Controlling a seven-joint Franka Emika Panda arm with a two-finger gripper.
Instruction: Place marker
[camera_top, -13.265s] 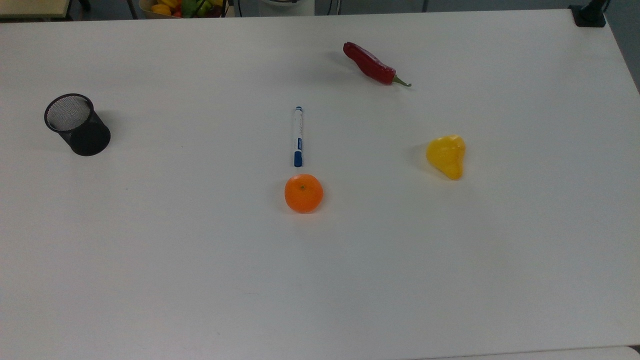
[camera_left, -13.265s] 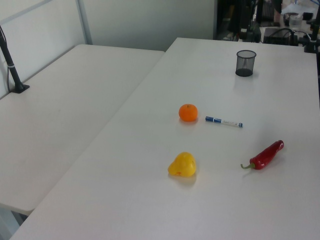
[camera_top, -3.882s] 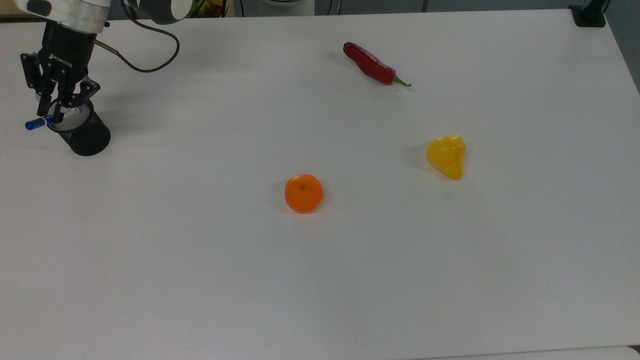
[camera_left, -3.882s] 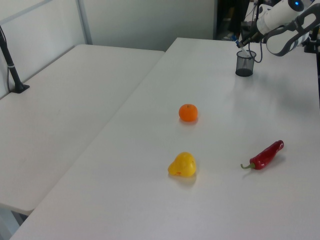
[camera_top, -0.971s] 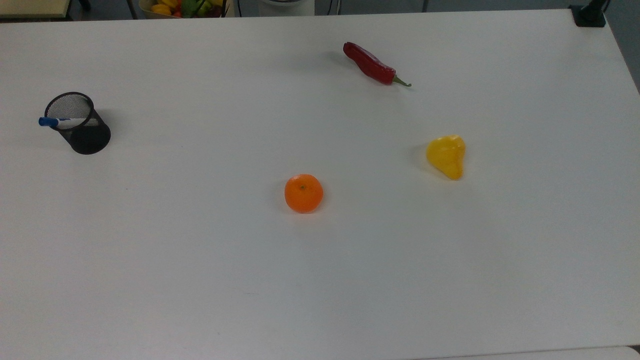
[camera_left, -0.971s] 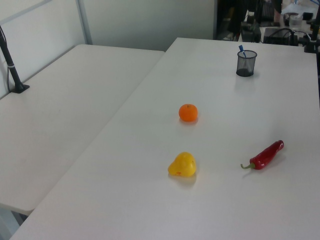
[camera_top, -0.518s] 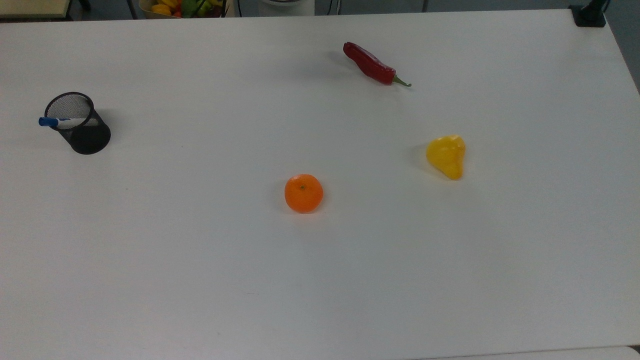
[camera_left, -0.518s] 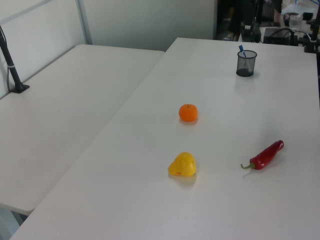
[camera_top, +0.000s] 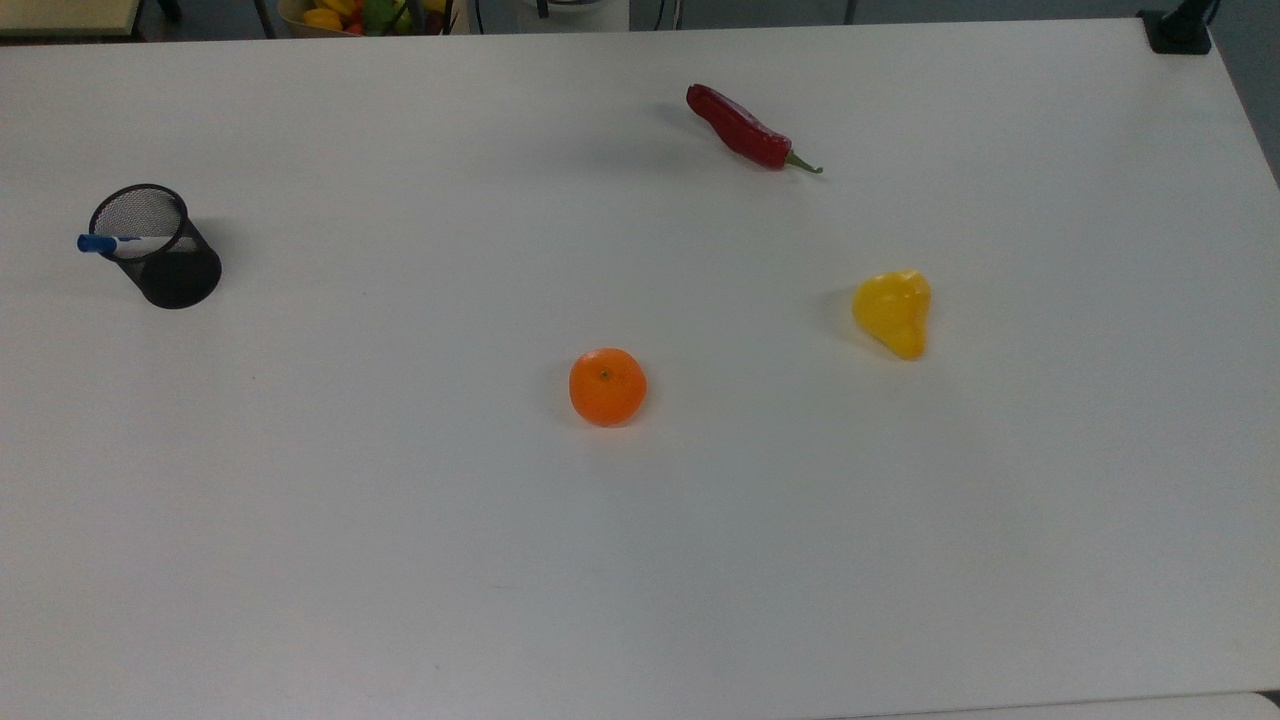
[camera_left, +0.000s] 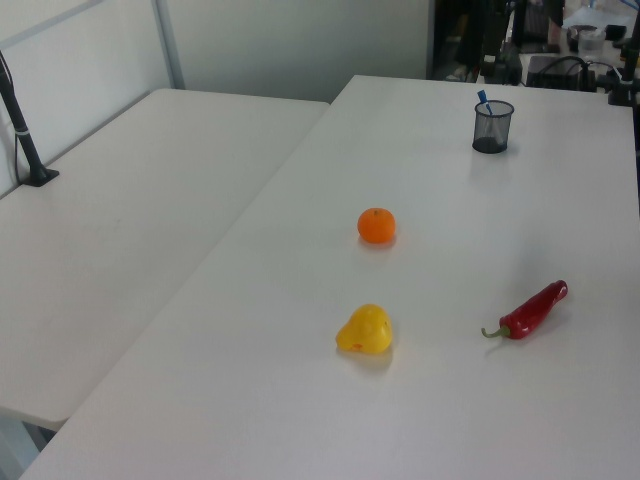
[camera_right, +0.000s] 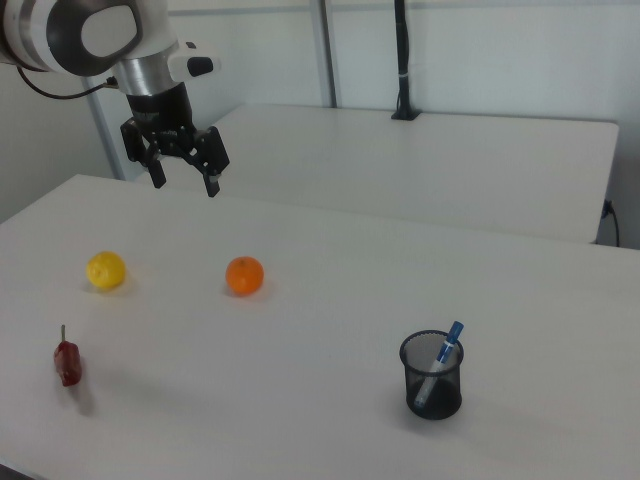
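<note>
Marker (camera_right: 441, 368) now stands tilted in the black mesh cup (camera_right: 432, 392), blue cap poking over the rim; it lay beside the orange (camera_top: 607, 386) earlier. Gripper (camera_right: 184, 178) has pulled well away, high over the table (camera_top: 700, 560), fingers spread, empty. Placement looks done

Arm: upper part of the right view's left, wrist pointing straight down
Gripper (camera_right: 183, 183): fingers spread apart, holding nothing, raised high above the table
</note>
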